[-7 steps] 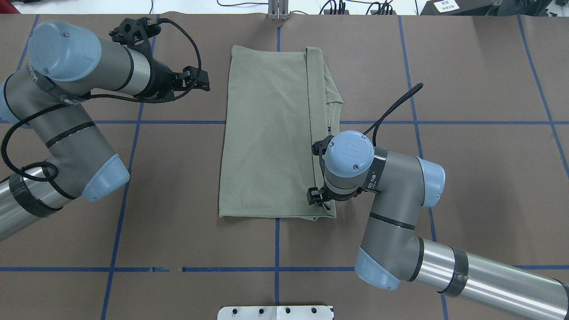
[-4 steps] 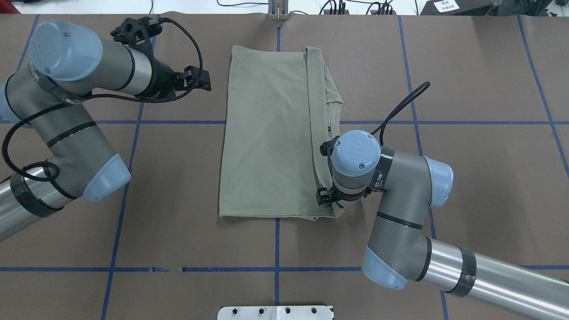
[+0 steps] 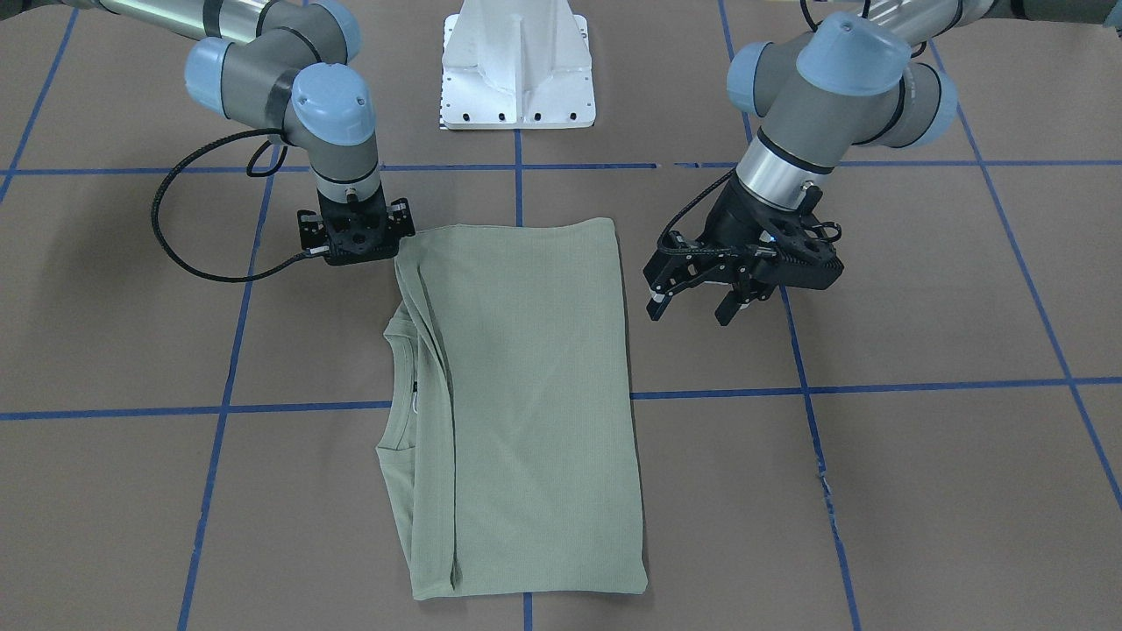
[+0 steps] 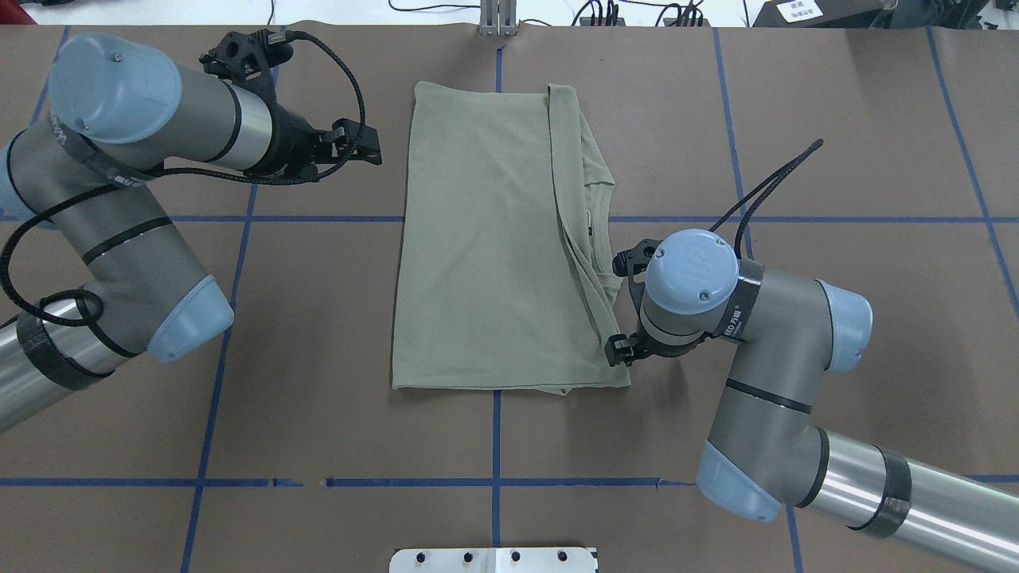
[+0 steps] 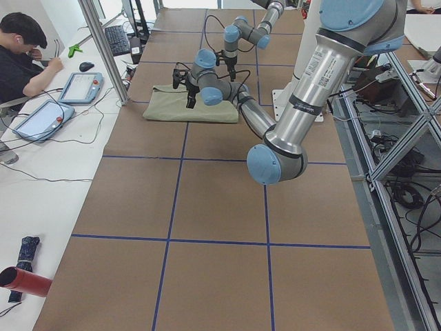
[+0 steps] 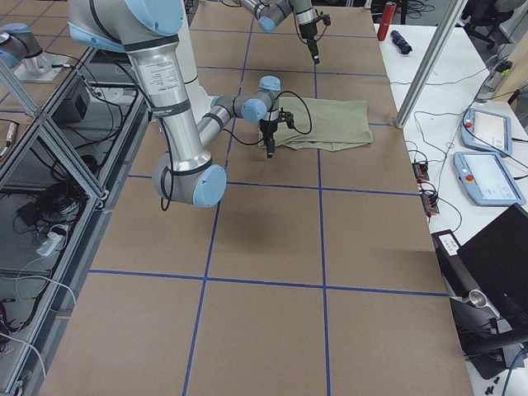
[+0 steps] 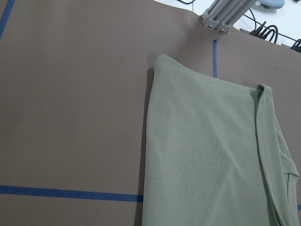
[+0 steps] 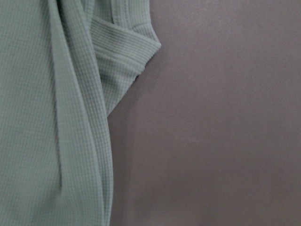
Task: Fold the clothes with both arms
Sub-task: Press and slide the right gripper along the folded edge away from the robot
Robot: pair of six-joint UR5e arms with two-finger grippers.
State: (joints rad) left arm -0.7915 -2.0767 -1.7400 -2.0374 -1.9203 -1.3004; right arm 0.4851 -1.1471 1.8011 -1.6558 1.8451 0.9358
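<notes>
Shirt (image 4: 478, 239) flat mid-table, folded lengthwise. Right gripper (image 3: 355, 245) pointing down at its robot-side corner; fingers open, so it grips nothing. Left gripper (image 3: 692, 308) wide open, empty, off the opposite edge. We'd pinch matching corners and lift evenly.

Sage-green knit shirt (image 4: 486, 239) — folded lengthwise into a flat rectangle.
</notes>
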